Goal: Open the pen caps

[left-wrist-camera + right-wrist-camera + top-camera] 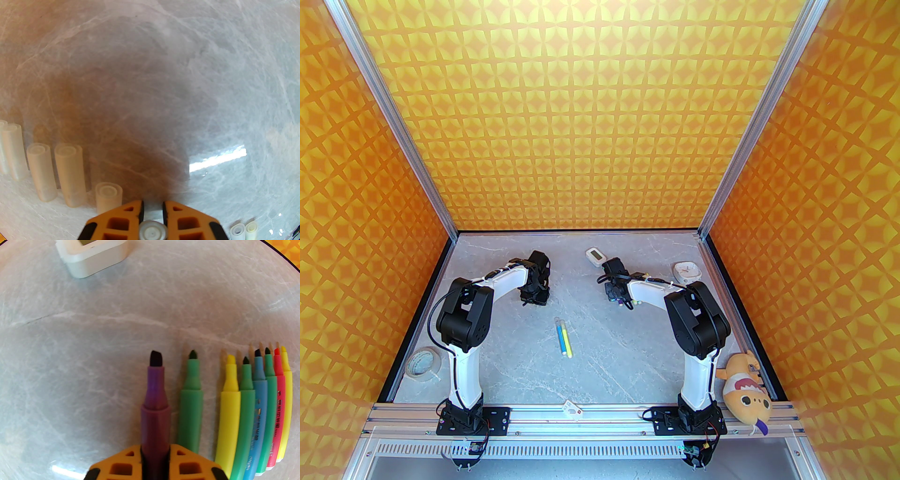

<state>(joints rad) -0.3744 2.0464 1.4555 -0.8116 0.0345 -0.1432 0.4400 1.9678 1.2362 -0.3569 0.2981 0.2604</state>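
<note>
Closest to us, the left gripper (152, 206) has its orange fingers drawn narrow around a pale pen cap (152, 232), seen end-on and cut off by the bottom edge. At 4 o'clock from it two more caps (238, 231) lie touching, also clipped. At 10 o'clock a row of upright caps (70, 174) leads off from the fingers. The last one is half out of frame, so we cannot count them all.

The right gripper (155, 449) clamps the barrel of a purple pen (154, 404), whose rear end is hidden between the fingers. Its bare dark tip points to 12 o'clock. Just beside it at 2 o'clock lies an uncapped green pen (191, 408), not touching. Farther toward 3 o'clock six uncapped pens (259, 408) lie packed side by side, their print too blurred to read. Far off at 11 o'clock a white device (91, 261) is cut by the top edge.

From above, the fingers of both arms are hidden under the wrists. Between the arms, nearer the bases, a blue pen (558, 335) and a yellow pen (566, 341) lie side by side, too small for us to tell whether they are capped. The table (628, 365) is grey veined marble, with a tape roll (423, 362) at 8 o'clock, a plush toy (745, 393) at 4 o'clock, and orange patterned walls (600, 117) beyond.
</note>
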